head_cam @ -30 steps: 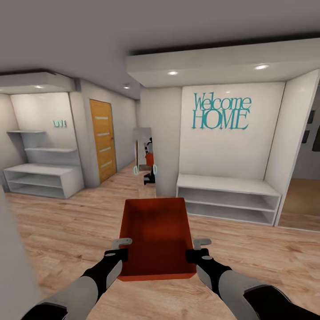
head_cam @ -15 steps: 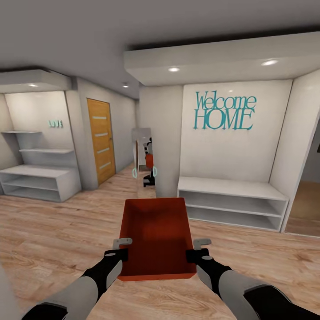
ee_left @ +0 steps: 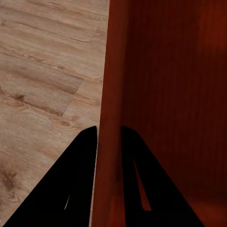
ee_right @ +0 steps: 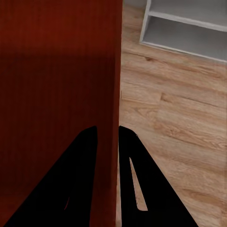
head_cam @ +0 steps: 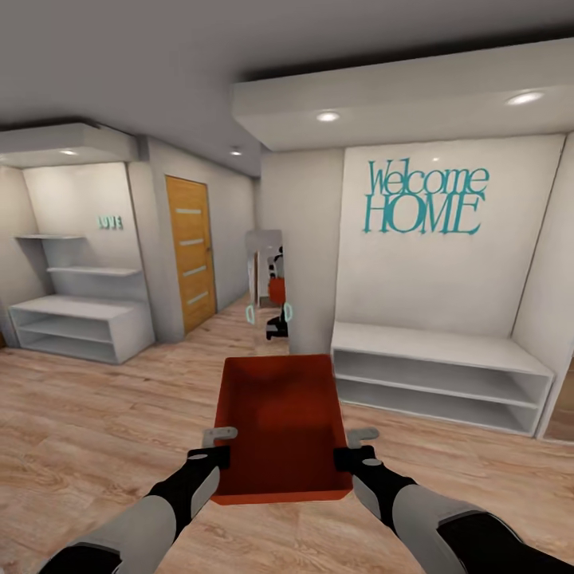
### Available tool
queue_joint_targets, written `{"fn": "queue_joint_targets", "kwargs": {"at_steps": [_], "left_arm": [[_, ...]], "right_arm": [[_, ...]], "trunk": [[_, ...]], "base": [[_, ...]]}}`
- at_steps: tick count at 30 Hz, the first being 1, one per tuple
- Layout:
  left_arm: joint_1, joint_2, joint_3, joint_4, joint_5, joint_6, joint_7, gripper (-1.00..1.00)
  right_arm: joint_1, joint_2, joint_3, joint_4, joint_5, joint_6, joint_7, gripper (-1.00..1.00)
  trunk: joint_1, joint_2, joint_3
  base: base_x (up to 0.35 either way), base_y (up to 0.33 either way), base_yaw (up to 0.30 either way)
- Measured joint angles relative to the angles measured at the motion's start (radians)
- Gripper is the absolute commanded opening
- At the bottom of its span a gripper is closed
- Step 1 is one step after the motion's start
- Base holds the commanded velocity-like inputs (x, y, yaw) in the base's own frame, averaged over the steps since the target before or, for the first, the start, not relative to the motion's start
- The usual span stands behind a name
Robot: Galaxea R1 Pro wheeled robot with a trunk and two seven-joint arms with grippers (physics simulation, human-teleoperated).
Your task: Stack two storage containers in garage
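Head view showed the storage container [head_cam: 281, 426] held up over the wood floor [head_cam: 96, 414]. Left gripper [ee_left: 109, 137] and right gripper [ee_right: 108, 135] each pinched a side wall, seemingly tight.

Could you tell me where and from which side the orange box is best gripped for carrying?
By its two long side walls, near the end closest to the robot, one gripper from each side. The orange box is open-topped with thin, plain walls, so each rim fits between two fingers. That is how the left gripper and right gripper hold it here, level above the wood floor.
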Motion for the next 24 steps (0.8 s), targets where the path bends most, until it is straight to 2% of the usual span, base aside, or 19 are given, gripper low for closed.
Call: {"fn": "queue_joint_targets", "kwargs": {"at_steps": [12, 24], "left_arm": [[0.0, 0.012, 0.001, 0.0, 0.0, 0.0, -0.017, -1.0], [0.0, 0.015, 0.001, 0.0, 0.001, 0.0, -0.022, -1.0]], "right_arm": [[0.0, 0.012, 0.002, 0.0, 0.0, 0.0, -0.018, -1.0], [0.0, 0.015, 0.003, 0.0, 0.0, 0.001, -0.023, -1.0]], "trunk": [[0.0, 0.0, 0.0], [0.0, 0.0, 0.0]], "base": [[0.323, 0.0, 0.265], [0.323, 0.0, 0.03]]}}
